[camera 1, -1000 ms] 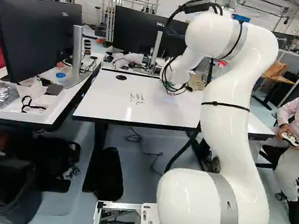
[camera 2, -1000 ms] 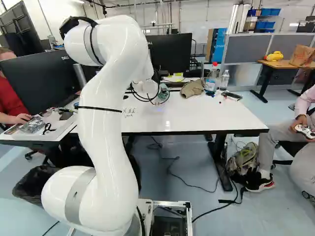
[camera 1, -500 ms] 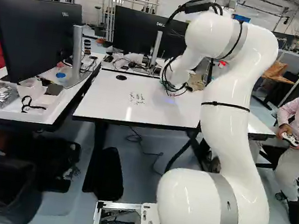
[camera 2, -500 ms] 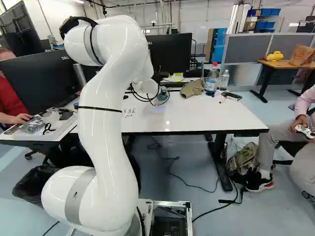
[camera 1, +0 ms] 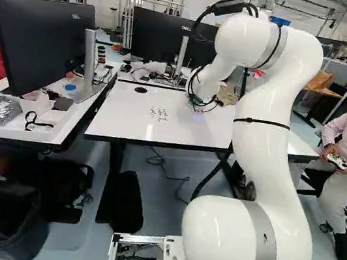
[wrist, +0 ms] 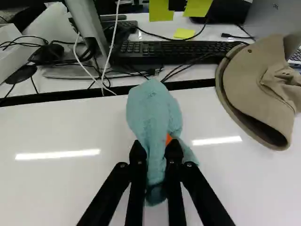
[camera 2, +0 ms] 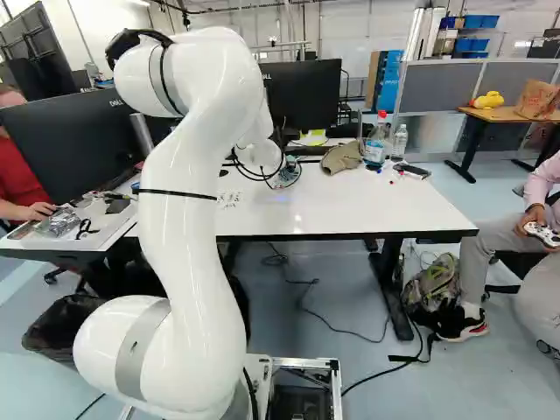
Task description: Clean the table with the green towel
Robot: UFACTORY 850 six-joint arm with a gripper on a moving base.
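Observation:
Low over the far part of the white table (camera 2: 350, 210), partly behind my arm, my gripper (camera 2: 283, 178) shows small in the right base view. The wrist view has the gripper (wrist: 156, 153) closed around a bunched blue-green towel (wrist: 153, 110), pinched from two sides. Part of the towel bulges ahead of the fingers and a bit hangs beneath them. Whether it touches the tabletop, I cannot tell. Dark handwritten marks (camera 1: 159, 113) are on the table, to the left of the gripper in the left base view.
A tan cap (wrist: 256, 89) lies ahead and beside the gripper. Beyond the table's far edge are a keyboard (wrist: 174, 51), cables and monitors. Bottles (camera 2: 376, 144) and a dark object (camera 2: 412, 170) stand near the far right corner. A seated person is right of the table.
The wrist end of my arm has shifted very slightly over the table, the towel still held. The base and the handwritten marks look unchanged.

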